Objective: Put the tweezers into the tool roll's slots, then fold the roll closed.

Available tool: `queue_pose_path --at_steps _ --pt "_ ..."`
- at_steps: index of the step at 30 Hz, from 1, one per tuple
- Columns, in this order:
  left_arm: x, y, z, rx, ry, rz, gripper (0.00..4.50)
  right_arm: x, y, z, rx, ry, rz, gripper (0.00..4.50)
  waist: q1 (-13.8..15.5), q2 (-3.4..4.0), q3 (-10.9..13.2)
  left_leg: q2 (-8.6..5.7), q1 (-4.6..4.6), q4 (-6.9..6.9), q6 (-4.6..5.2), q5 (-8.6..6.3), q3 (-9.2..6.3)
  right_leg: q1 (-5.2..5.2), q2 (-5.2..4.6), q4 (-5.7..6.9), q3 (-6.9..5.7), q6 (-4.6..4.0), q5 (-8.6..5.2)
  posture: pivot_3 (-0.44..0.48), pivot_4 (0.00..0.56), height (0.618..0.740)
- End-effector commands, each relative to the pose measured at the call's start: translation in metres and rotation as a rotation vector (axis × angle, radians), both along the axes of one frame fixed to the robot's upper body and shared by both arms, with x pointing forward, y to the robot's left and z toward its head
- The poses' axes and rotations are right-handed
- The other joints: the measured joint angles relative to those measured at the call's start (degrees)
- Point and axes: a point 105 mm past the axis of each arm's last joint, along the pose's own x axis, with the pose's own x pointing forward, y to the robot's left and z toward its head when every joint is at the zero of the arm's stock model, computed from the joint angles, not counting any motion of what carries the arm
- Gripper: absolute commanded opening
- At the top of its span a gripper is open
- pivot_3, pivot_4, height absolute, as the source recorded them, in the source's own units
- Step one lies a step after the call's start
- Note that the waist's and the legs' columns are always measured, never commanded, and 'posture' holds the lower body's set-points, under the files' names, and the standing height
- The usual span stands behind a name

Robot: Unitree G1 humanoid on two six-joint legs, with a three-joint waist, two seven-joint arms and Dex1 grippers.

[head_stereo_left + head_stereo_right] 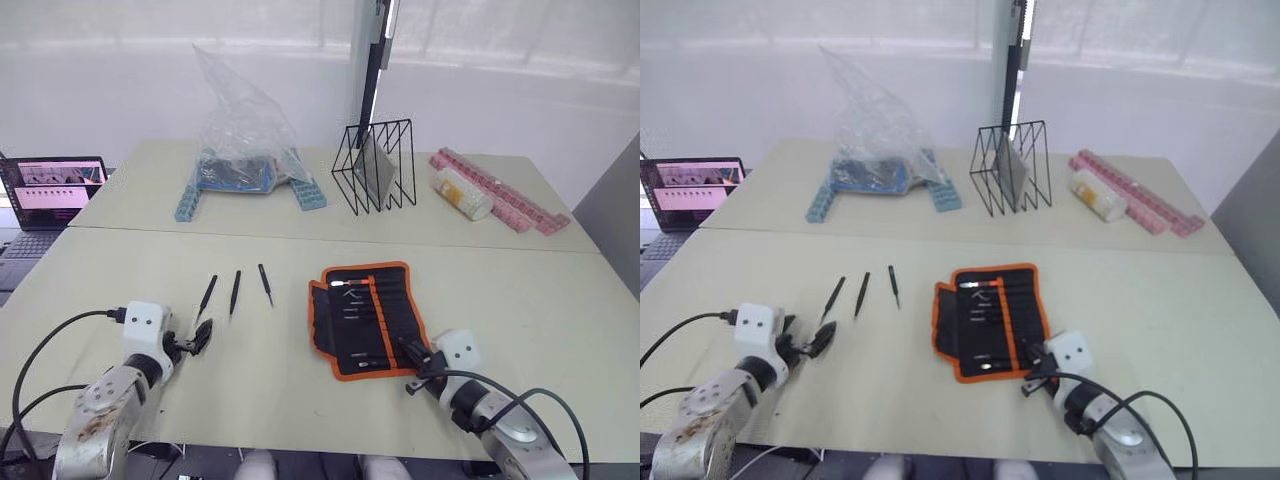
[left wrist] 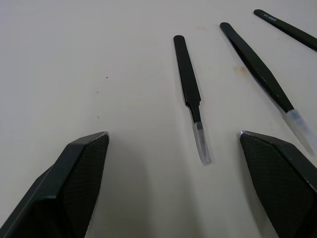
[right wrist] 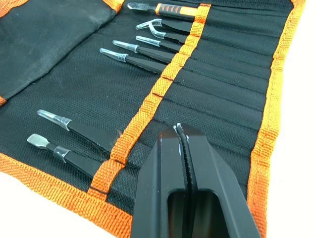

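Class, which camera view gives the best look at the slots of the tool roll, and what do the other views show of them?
The right wrist view: the slots run close up as parallel pockets under the orange band, several with tools tucked in. Both eye views show the tool roll whole but small on the table, its slots only thin lines. The left wrist view looks at loose tweezers instead.

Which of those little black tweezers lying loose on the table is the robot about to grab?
Start at the orange-edged tool roll lying open on the table, then look to the robot's left, where three tweezers lie in a row. The left pincer, open, sits just short of the leftmost tweezers, the farthest from the roll.
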Motion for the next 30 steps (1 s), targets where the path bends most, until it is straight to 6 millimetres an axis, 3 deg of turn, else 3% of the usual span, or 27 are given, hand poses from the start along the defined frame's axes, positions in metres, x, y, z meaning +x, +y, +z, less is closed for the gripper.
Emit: queue_pose_path --at_steps 1,6,13,20,26,30 --pt "0.008 -0.006 -0.017 0.003 0.07 -0.013 4.48 0.001 0.001 0.004 -0.003 -0.012 -0.007 0.0 0.22 0.05 -0.02 -0.01 0.01 0.0 0.0 0.0 0.0 0.01 0.0 0.0 0.0 0.01 0.0 0.0 0.15 0.718" --pt "0.019 -0.017 -0.022 0.0 0.081 -0.048 4.48 -0.001 0.002 0.004 -0.001 -0.011 -0.009 0.0 0.97 0.2 -0.1 -0.04 0.06 0.0 -0.01 0.01 0.0 0.05 -0.02 -0.01 0.01 0.03 0.01 0.0 0.15 0.718" --pt "0.022 -0.031 -0.027 -0.013 0.092 -0.088 2.34 -0.002 0.002 0.004 0.001 -0.013 -0.013 0.0 1.02 0.28 -0.14 -0.1 0.09 0.0 -0.01 0.01 0.0 0.11 -0.09 -0.02 0.01 0.08 0.0 0.0 0.15 0.718" --pt "0.021 -0.027 -0.027 -0.015 0.097 -0.068 0.07 -0.003 0.002 0.005 0.001 -0.013 -0.013 0.0 0.86 0.33 -0.16 -0.1 0.07 0.0 -0.01 0.01 0.0 0.09 -0.09 -0.03 0.02 0.17 0.01 0.0 0.15 0.718" --pt "0.022 -0.022 -0.02 0.007 0.071 -0.055 0.02 -0.003 0.003 0.004 0.003 -0.01 -0.01 0.0 0.83 0.34 -0.16 -0.1 0.07 0.0 -0.01 0.01 0.0 0.07 -0.09 -0.03 0.03 0.17 0.0 0.0 0.15 0.718" --pt "0.025 -0.015 -0.002 0.043 0.011 -0.058 0.02 -0.004 0.003 0.004 0.004 -0.008 -0.009 0.0 0.73 0.34 -0.15 -0.1 0.02 -0.01 -0.01 0.01 0.0 0.02 -0.08 -0.03 0.03 0.12 -0.03 0.0 0.15 0.718"
